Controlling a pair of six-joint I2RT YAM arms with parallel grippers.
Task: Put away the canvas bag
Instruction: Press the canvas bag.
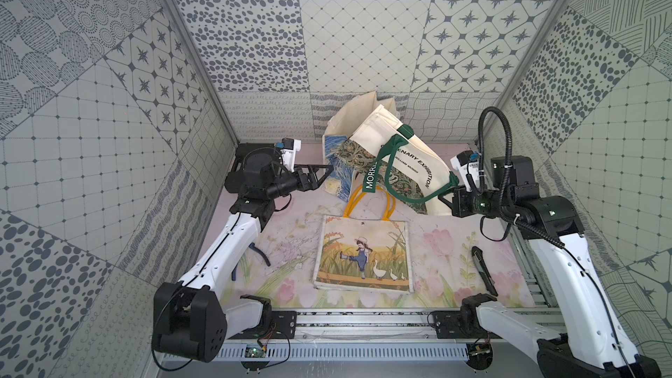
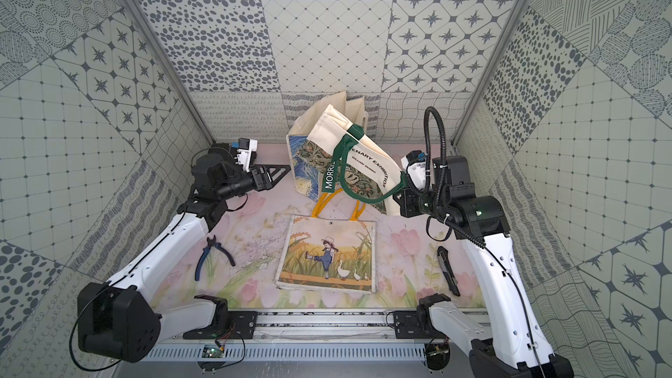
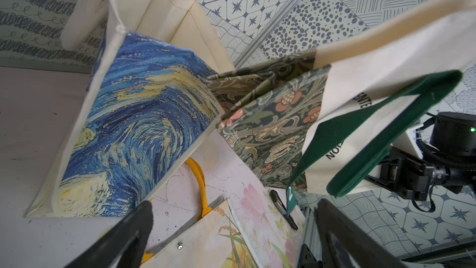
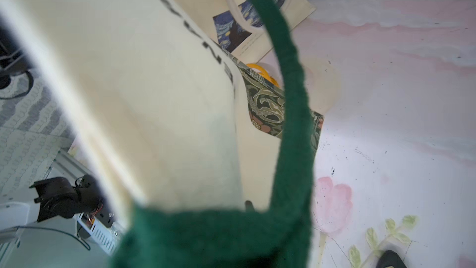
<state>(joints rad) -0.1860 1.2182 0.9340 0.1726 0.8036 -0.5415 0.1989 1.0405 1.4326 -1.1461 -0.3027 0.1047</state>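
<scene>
Trouble, if it comes, starts at the right gripper [image 1: 449,190], which is pinched tight on one green handle [image 4: 293,130] and carries the cream canvas bag [image 1: 414,156] by that strap alone. The bag hangs tilted at the far middle of the table [image 1: 454,249], its flowered end against the upright starry-night bag [image 3: 134,135] that stands open by the far wall. To my eye it is meant to stand beside that one and is not yet set down.

A thin strap in a narrow pinch could slide out under the weight. The bag would then flop onto the goose-picture bag [image 1: 363,252] lying flat just near of it. Pushing further could also shove the standing bag over, since nothing braces it: the left gripper [image 1: 327,175] is spread wide and empty at its left side. The second green handle dangles loose and might snag on the rim.

Much is hard to read. Blurred green strap and cream cloth fill the right wrist view, so the fingers themselves are hidden there. I cannot tell whether the left fingertip touches the blue panel or sits just beside it. Nor can I tell whether any corner of the canvas bag is past the rim. Pliers [image 2: 214,252] lie at the left and a dark knife-like tool [image 1: 483,270] at the right, both well apart from the bags.
</scene>
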